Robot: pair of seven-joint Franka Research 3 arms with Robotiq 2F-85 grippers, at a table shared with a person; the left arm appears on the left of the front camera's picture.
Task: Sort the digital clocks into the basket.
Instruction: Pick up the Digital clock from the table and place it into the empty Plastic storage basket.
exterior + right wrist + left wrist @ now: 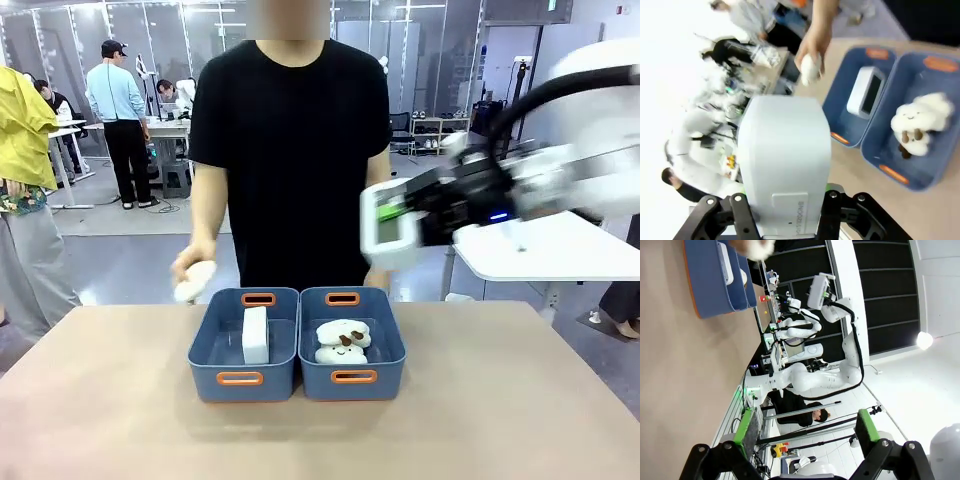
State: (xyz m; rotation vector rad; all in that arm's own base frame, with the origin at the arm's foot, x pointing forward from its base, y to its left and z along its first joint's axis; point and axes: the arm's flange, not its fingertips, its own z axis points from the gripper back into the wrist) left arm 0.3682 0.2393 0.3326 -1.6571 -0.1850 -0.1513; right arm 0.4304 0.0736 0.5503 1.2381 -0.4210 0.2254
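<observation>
One white digital clock stands on edge inside the left blue basket. In the right wrist view the same clock shows its dark display, in the basket. My right gripper is shut on the second digital clock, high above the table and just right of the bins; the clock sits between its fingers. My left gripper is open and holds nothing, off to the side of the table, and from there the basket is far away.
The right blue bin holds two plush sheep. A person stands behind the bins, a hand holding another white plush toy above the table's far edge. Bare tabletop lies around the bins.
</observation>
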